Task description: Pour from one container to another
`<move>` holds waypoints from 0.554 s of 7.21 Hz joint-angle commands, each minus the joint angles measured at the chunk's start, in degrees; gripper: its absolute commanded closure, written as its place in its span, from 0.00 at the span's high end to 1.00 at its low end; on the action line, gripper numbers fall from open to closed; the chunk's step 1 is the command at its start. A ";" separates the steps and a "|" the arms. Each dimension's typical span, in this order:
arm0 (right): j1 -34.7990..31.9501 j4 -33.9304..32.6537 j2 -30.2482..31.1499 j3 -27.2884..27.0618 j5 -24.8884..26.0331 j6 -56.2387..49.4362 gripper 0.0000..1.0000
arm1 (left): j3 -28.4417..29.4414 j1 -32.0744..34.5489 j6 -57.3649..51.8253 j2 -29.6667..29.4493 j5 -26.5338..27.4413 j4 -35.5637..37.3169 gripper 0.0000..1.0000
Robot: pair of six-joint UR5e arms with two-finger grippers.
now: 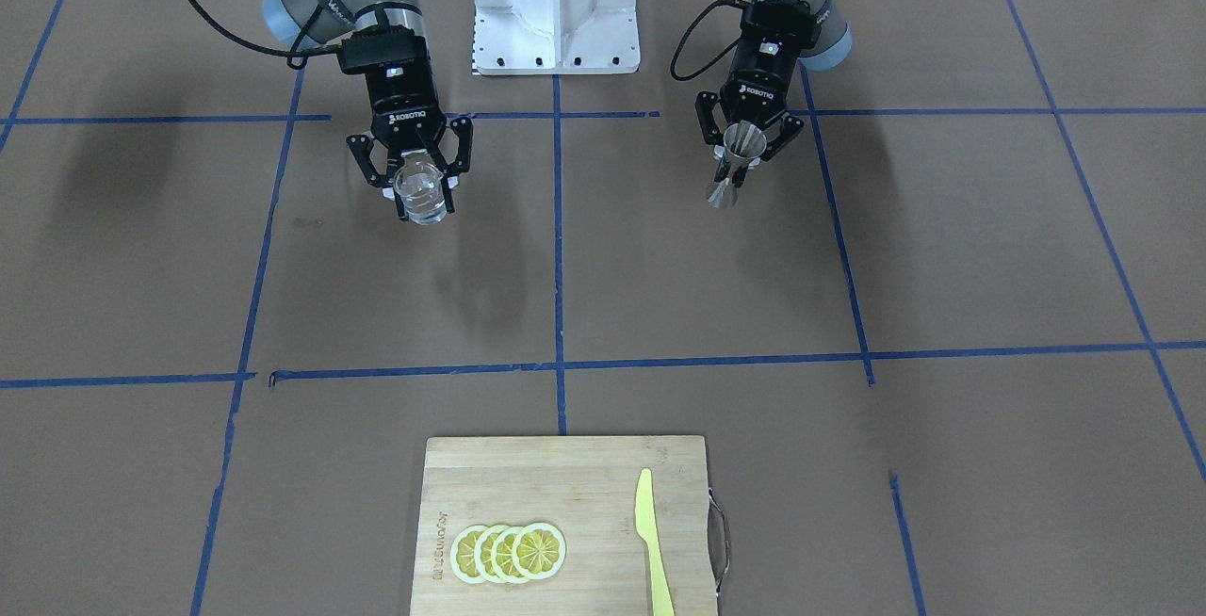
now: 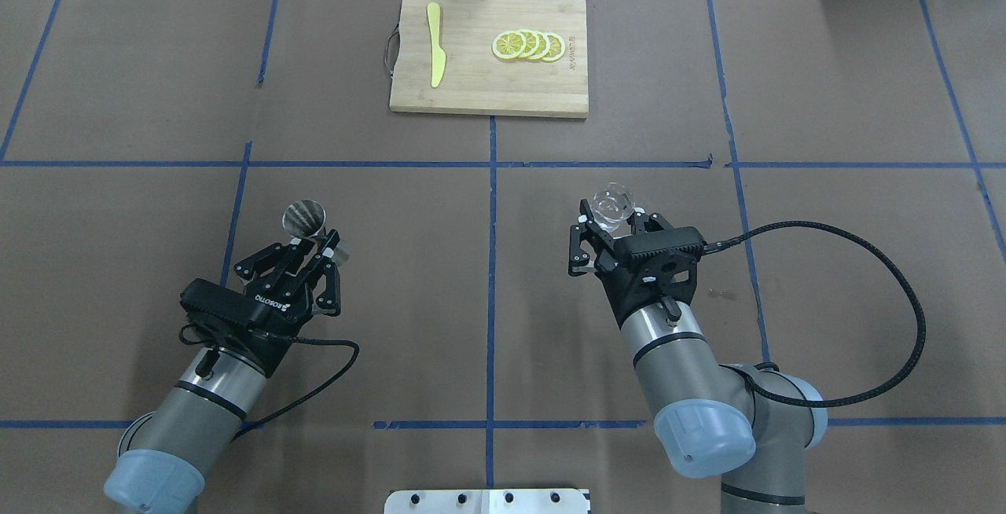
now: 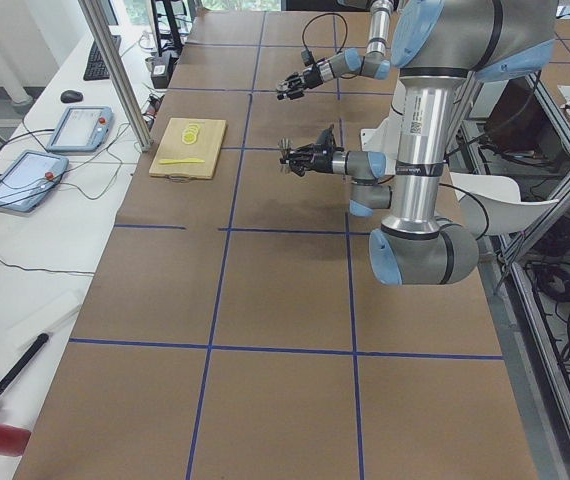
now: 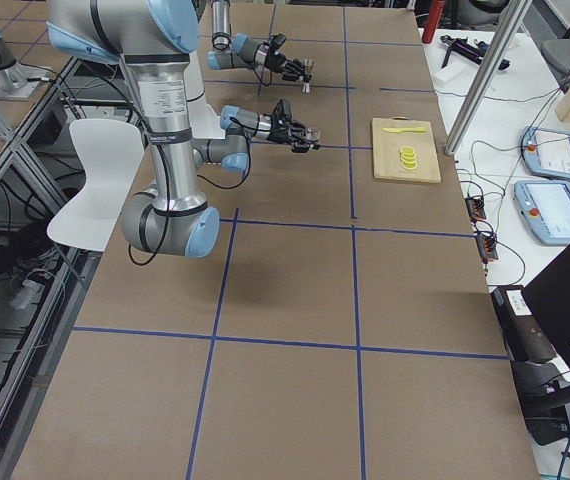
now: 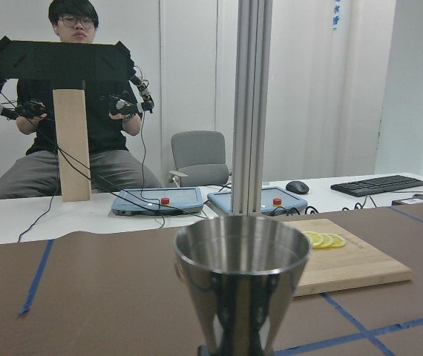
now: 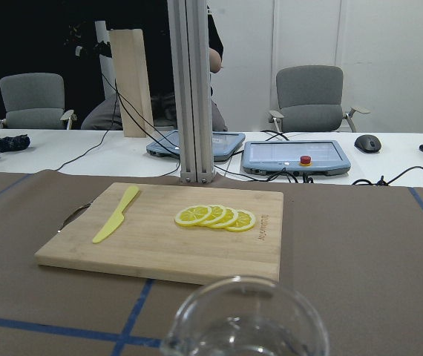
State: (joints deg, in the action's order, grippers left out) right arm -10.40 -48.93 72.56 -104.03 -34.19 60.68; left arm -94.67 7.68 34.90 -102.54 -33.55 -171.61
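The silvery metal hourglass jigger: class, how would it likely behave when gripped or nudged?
The silvery metal hourglass jigger looks rigid, so squeezing probably won't deform it. Its polished walls may be slippery; the left gripper clamps its narrow waist, which likely stops sliding. Set down, its small base might tip.

Jigger (image 5: 241, 268) base below frame edge

ROBOTIQ stands in white letters on the black body of the right gripper (image 1: 421, 185) and of the left gripper (image 1: 738, 162). The cutting board (image 1: 565, 475) bears a burnt-in brand mark, too small to read.
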 commanded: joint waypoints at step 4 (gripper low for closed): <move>1.60 -7.32 -4.09 -5.56 -0.26 -1.78 0.15 | 5.11 9.00 -11.59 -10.56 -23.87 3.92 0.00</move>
State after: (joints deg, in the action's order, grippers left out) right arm -9.31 -56.03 68.73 -108.34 -34.45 59.89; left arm -90.47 14.18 26.54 -111.10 -51.02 -167.72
